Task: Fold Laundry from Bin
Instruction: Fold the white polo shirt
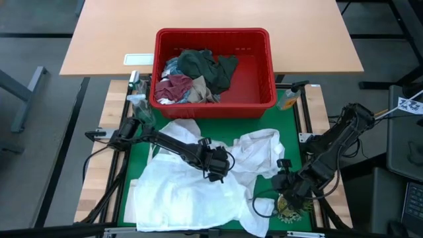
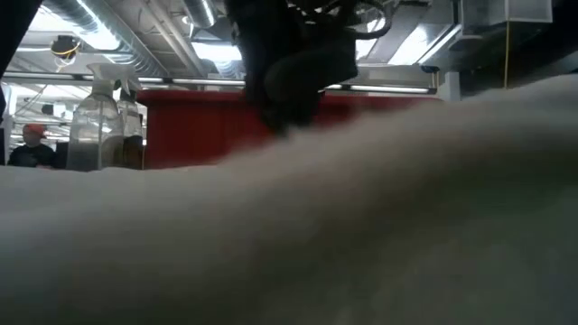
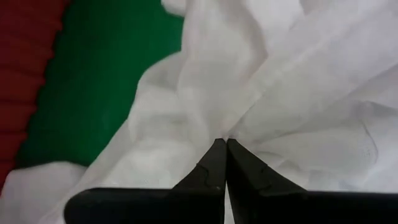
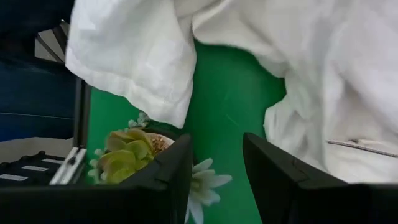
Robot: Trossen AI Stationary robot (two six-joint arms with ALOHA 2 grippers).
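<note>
**Inspector A:** High view first. What is recorded?

**Inspector B:** A red bin (image 1: pixel 213 69) is seen at the far edge of the green mat (image 1: pixel 264 124), holding dark green, maroon, beige and striped laundry (image 1: pixel 198 76). A large white garment (image 1: pixel 198 178) is spread over the mat in front of it. The left gripper (image 1: pixel 216 170) is over the middle of that garment. The right gripper (image 1: pixel 291 192) is found near the mat's right front corner, beside a small artificial plant (image 1: pixel 288 206). Spray bottles (image 1: pixel 135 89) are noted left of the bin.

**Inspector A:** And the low view?

**Inspector B:** It is mostly filled by the white garment (image 2: pixel 361 226), close and blurred. A strip of the bin (image 2: pixel 194 131) is seen behind it, with a dark arm (image 2: pixel 289 63) coming down from above. The spray bottles (image 2: pixel 95 122) are shown upright here, and a person (image 2: pixel 32 144) in the room beyond, seen in no other view.

**Inspector A:** Left wrist?

**Inspector B:** Only here is the grip settled: the left gripper's (image 3: pixel 224 144) fingers are pressed together, with a gathered fold of the white garment (image 3: pixel 280 87) pinched at their tips. Mat and a red edge of the bin (image 3: pixel 22 56) are seen alongside.

**Inspector A:** Right wrist?

**Inspector B:** The right gripper's (image 4: pixel 217 168) fingers are spread apart, with nothing between them but green mat and white petals. The plant (image 4: pixel 127 155) is shown just beside one finger, its detail lost in the high view. A white garment hem (image 4: pixel 137 68) hangs near, untouched.
</note>
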